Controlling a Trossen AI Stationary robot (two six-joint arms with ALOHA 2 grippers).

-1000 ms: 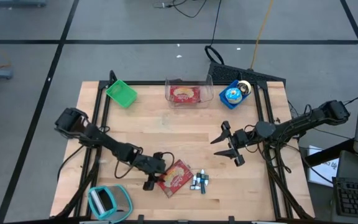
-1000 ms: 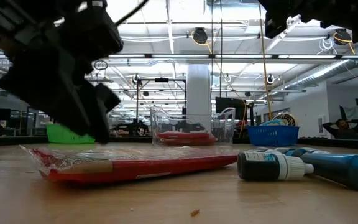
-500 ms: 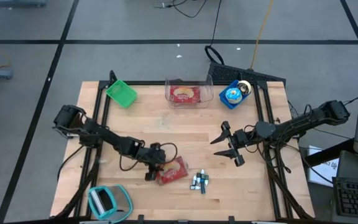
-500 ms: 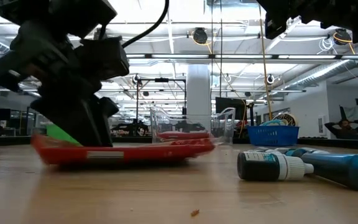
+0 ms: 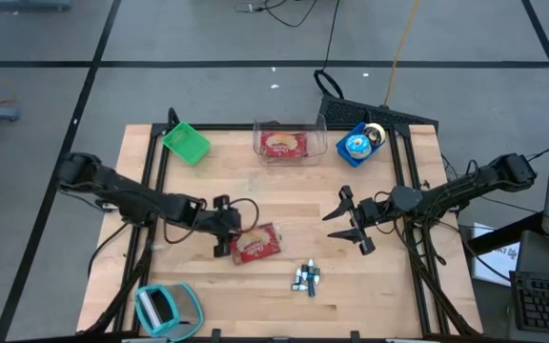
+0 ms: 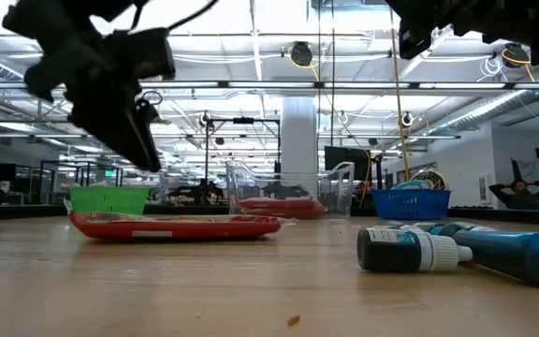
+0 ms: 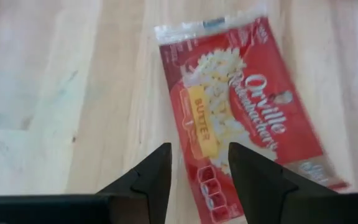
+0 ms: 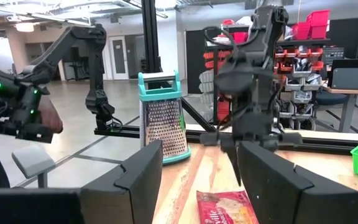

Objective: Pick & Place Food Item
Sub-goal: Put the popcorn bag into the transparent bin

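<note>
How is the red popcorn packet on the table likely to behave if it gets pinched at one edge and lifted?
The popcorn packet lies flat and thin on the table, so it is probably light. Its clear wrapper looks glossy, so it may slip. Being a soft bag, it would likely sag when held by an edge.

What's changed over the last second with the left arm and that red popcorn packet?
The left pincer pushed or dragged the popcorn packet away from the small bottles, toward the table's middle. It now stands open, lifted off the packet, which lies flat on the table. The right pincer, the bottles, the clear bin and the green basket stayed put.
</note>
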